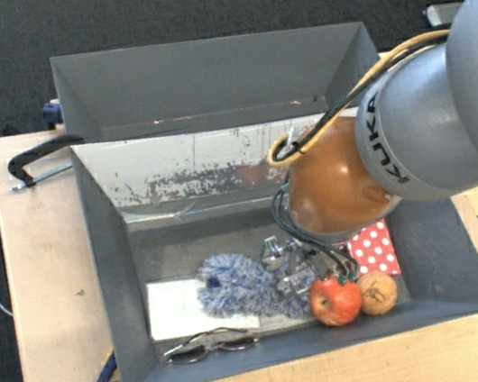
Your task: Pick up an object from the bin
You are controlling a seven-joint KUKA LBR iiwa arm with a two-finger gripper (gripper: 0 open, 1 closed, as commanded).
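Because the gripper (297, 269), whose state cannot be told, sits low at the edge of the blue fuzzy cloth (233, 287) with the red apple (335, 301) just beside it, closing may snag only loose yarn or nudge the apple.

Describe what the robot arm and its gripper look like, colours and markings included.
The arm is a thick, rounded grey link with black KUKA lettering on its side. At the wrist sits a glossy orange-brown domed cover. Yellow and black cables run along the link and loop in at the cover. Below, the gripper is a small silvery metal assembly.
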